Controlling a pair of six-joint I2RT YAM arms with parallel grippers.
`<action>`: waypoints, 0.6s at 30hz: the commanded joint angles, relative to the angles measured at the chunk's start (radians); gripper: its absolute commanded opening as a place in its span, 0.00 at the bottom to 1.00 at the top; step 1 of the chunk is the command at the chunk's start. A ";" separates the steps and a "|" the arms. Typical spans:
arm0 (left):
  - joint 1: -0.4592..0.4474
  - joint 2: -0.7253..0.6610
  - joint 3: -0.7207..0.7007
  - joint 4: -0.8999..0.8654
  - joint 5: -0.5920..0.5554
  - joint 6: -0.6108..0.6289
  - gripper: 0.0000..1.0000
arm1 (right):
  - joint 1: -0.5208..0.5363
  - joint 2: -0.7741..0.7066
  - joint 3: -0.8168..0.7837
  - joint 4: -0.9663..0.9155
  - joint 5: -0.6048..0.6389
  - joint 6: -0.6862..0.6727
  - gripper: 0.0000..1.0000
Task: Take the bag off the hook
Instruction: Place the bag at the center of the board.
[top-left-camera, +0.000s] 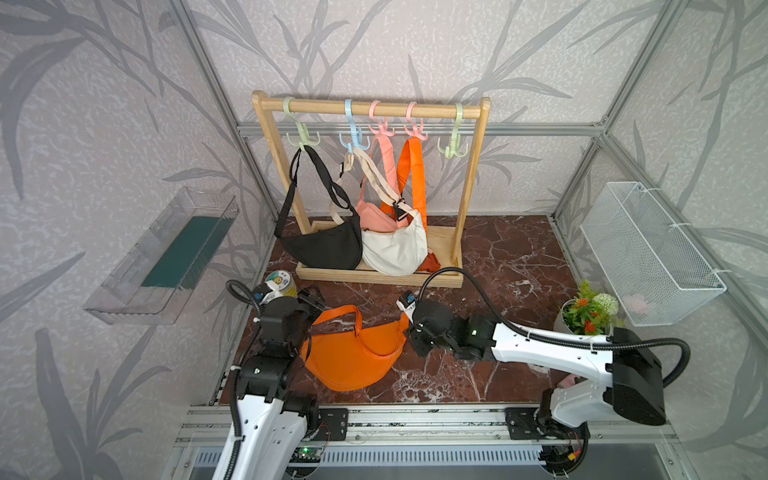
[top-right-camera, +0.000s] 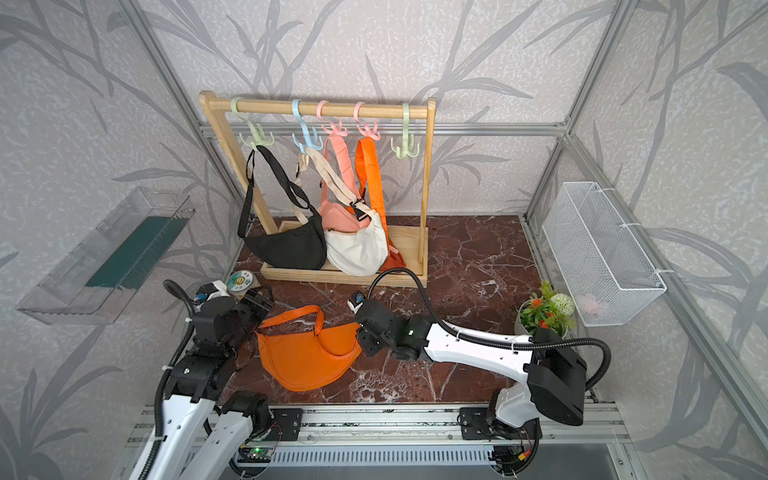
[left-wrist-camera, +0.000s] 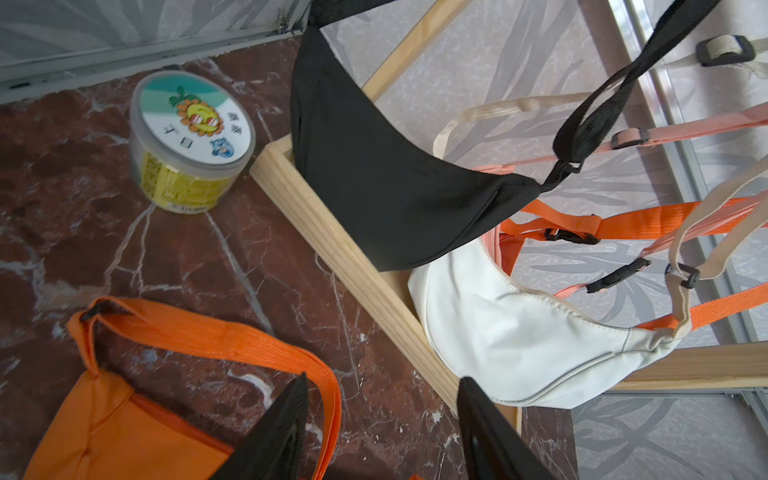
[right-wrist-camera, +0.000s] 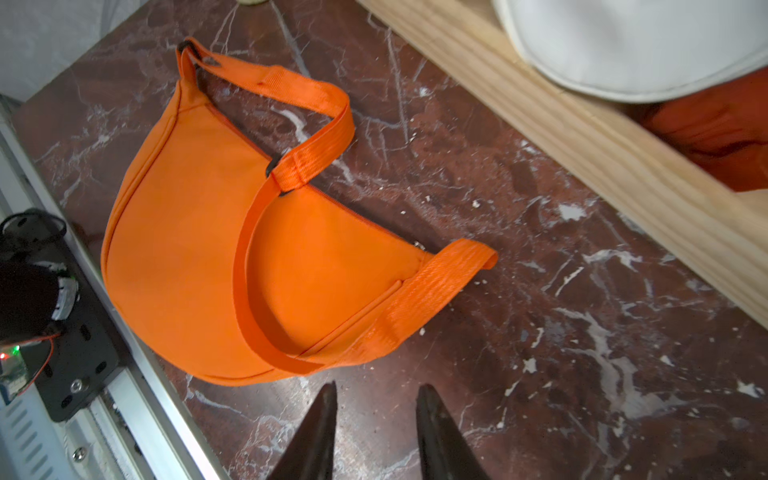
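- A red-brown marble surface (top-left-camera: 519, 257) fills the floor of a cell walled in grey leaf-pattern paper and aluminium framing.
- A wooden rack (top-left-camera: 374, 109) stands at the back. A black bag (top-left-camera: 324, 245), a white bag (top-left-camera: 395, 249) and a pink bag (top-left-camera: 374, 216) hang from coloured hooks on its rail, their bodies resting down in the rack's base.
- A second orange pouch (top-left-camera: 432, 262) peeks out behind the white one.
- The green hook (top-left-camera: 453, 145) at the rail's end on the right arm's side hangs bare.
- The orange bag (top-left-camera: 353, 357) is off the rack. It lies flat on the surface between the two arms, near the front rail, with its strap looped across its body.
- The left end effector (left-wrist-camera: 384, 378) has its jaws apart. The bag's strap runs just beside one finger, and nothing is clamped.
- The right end effector (right-wrist-camera: 377, 385) hovers just beside the bag's other end, jaws parted over bare marble, gripping nothing.
- A round labelled tub (top-left-camera: 281, 282) sits near the left arm.
- A potted plant (top-left-camera: 590, 311) stands by the right arm, below a white wire basket (top-left-camera: 648, 253) on the wall.
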 joint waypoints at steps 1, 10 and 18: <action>0.000 0.100 0.076 0.142 -0.002 0.088 0.59 | -0.097 -0.057 -0.004 0.045 -0.003 0.016 0.34; -0.019 0.362 0.286 0.312 0.015 0.255 0.56 | -0.292 -0.084 0.054 0.141 -0.008 -0.104 0.31; -0.122 0.492 0.441 0.418 -0.021 0.474 0.53 | -0.434 -0.044 0.142 0.233 -0.039 -0.157 0.30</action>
